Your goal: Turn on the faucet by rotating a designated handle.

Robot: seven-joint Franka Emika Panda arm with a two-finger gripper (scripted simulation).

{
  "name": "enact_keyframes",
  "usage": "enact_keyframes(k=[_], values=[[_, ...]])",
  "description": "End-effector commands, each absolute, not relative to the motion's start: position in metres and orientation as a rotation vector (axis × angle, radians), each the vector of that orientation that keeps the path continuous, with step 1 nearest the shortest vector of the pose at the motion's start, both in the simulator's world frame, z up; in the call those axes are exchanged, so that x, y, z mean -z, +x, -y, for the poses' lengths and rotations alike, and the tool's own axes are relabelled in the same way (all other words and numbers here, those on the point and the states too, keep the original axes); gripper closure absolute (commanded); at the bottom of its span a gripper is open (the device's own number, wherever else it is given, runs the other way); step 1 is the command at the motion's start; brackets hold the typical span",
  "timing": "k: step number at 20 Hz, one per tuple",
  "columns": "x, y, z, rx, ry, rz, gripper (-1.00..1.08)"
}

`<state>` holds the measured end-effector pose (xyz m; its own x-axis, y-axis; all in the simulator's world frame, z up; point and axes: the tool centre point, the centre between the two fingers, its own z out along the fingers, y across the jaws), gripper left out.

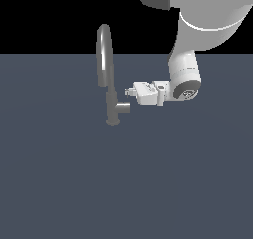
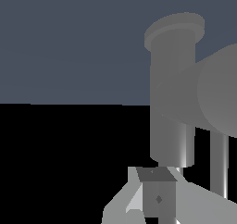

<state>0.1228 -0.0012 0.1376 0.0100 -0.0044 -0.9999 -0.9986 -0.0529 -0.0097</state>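
Observation:
The grey faucet stands on the floor, its arched spout rising above a vertical body and a short side stub pointing to the exterior view's right. The handle, a very thin rod, rises from the stub's tip. My gripper comes in level from the exterior view's right; its fingertips are at the top of the handle and the jaws look shut with nothing held. The wrist view shows the faucet body and stub very close beyond my fingers. I cannot pick out the handle there.
The dark blue-grey floor spreads flat around the faucet. My white arm hangs down from above on the exterior view's right.

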Motion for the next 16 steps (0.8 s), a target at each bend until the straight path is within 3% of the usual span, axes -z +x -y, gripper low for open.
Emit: enact_keyframes(k=[1,16], values=[[-0.136,0.124,0.000,-1.240,-1.248,-1.181,1.08],[-0.144,0.104,0.001,-1.240,-1.247,-1.181,1.08]])
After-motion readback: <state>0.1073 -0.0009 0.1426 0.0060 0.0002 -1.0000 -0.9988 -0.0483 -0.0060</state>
